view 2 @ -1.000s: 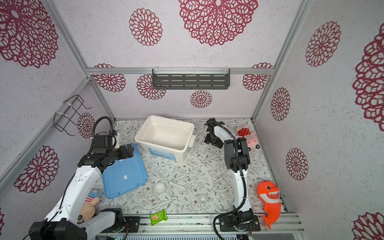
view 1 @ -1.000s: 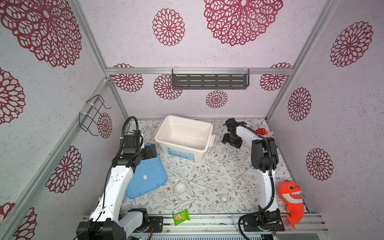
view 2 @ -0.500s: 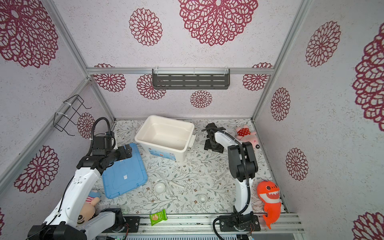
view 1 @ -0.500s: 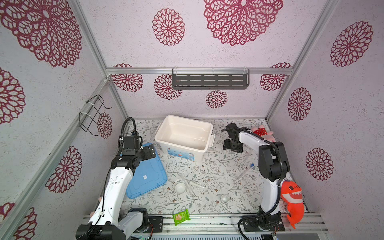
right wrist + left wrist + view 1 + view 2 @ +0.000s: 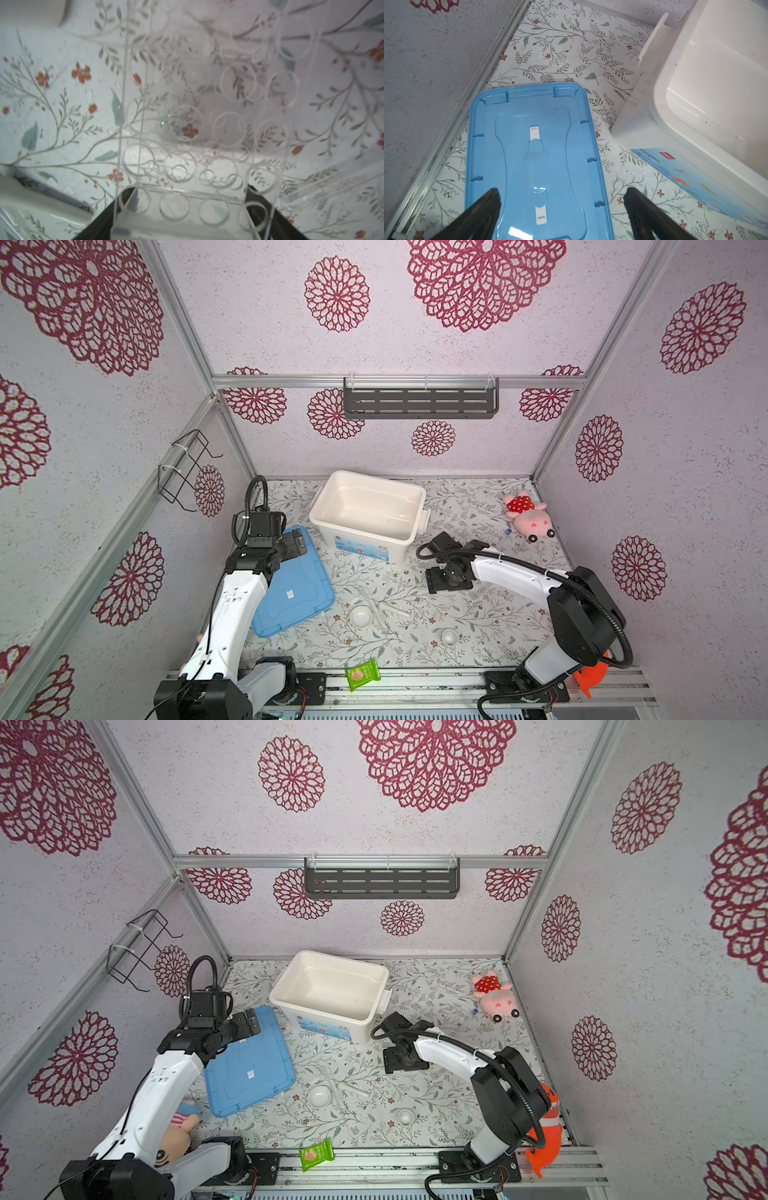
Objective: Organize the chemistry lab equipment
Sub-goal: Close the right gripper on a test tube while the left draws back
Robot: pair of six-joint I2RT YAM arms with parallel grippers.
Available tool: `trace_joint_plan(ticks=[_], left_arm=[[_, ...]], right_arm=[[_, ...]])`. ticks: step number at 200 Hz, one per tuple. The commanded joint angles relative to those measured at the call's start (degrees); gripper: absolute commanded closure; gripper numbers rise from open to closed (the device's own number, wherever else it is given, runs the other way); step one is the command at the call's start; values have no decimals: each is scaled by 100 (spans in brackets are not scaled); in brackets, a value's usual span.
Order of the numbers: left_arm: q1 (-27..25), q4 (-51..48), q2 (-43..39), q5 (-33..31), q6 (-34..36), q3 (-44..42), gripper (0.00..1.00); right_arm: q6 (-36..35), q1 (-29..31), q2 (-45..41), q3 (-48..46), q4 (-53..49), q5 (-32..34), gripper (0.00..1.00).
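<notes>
no text is legible; the label (image 5: 691,176) on the white bin (image 5: 643,128) is blurred.

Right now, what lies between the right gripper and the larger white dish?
Clear glass tubes lying flat, nearer the dish; both top views show them.

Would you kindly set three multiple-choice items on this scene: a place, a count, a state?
1. Blue rectangular plastic lid versus white plastic tub: A. inside B. beside, flat on the table C. closing it
2. Small round white ceramic dishes on the table: A. two B. one C. four
3. Left gripper: A. shut on the lid B. shut on a dish C. open, empty
Answers: B, it lies beside the tub in both top views; A, one by the lid, another further right; C, jaws spread above the lid in the left wrist view.
</notes>
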Motion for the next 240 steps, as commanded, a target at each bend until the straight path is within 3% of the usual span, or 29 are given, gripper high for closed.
trace_joint_plan(ticks=[1, 27, 62, 130, 139, 165, 195, 226, 240], left_arm=[[25, 225, -13, -259, -140, 154, 3], [28, 193, -4, -381, -86, 321, 3], [28, 170, -8, -418, -70, 438, 3], [28, 190, -268, -539, -164, 327, 3], [19, 205, -275, -525, -164, 310, 3], [19, 175, -318, -560, -245, 244, 3], [27, 249, -453, -569, -323, 52, 3], [20, 181, -463, -584, -378, 27, 3], [21, 133, -494, -644, -317, 36, 3]], right_arm=[[355, 208, -85, -176, 166, 162, 16], [510, 235, -283, -208, -116, 197, 1], [441, 8, -809, 130, -926, 253, 1], [684, -2746, -818, 554, -1498, -287, 2], [756, -3061, -666, 627, -1560, -283, 4], [964, -3719, -373, 600, -1541, 52, 25], [1110, -4459, -74, 416, -981, -664, 36], [650, -4600, 605, 675, -694, -1303, 52], [571, -4611, 885, 834, -807, -1285, 53]])
